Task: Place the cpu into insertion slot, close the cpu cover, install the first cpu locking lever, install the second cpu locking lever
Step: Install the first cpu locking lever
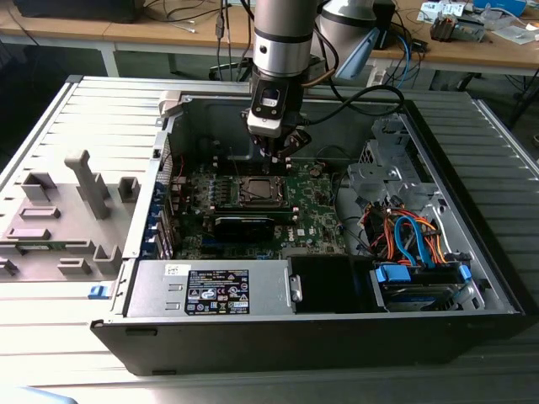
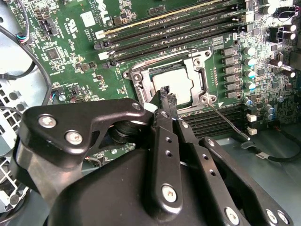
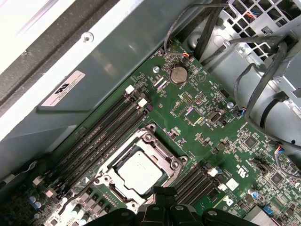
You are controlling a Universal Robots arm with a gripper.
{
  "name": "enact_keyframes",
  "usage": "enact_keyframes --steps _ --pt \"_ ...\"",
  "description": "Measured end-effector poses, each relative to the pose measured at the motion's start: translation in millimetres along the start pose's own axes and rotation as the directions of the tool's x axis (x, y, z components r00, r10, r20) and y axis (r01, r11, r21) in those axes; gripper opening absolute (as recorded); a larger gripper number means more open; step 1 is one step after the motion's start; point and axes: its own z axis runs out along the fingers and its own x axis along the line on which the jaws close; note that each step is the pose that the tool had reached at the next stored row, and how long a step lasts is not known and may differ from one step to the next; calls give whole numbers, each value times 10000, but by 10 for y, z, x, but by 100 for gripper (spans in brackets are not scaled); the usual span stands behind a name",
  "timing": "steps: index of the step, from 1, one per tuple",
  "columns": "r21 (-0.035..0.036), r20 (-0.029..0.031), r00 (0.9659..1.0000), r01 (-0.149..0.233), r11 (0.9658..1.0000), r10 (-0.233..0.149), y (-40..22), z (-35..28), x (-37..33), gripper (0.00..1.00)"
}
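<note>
With the cpu (image 3: pixel 140 172) seated under the closed cpu cover (image 3: pixel 155 147), I hold the gripper (image 2: pixel 165 92), fingers pinched together and empty, above it for lever installation.

In the second wrist view the hand (image 2: pixel 165 96) hides the near edge of the insertion slot (image 2: pixel 141 80). In the exterior view the arm (image 1: pixel 282 42) is cut off above, and the locking levers are too small to tell.

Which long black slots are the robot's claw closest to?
The gripper is closest to the memory slots beside the thin metal lever, not those past the cpu cover.
</note>
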Motion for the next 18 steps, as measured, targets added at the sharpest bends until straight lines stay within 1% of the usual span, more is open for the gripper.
enact_keyframes --steps 18 --pt "-6 6 10000 94 10000 -94 0 3 0 11"
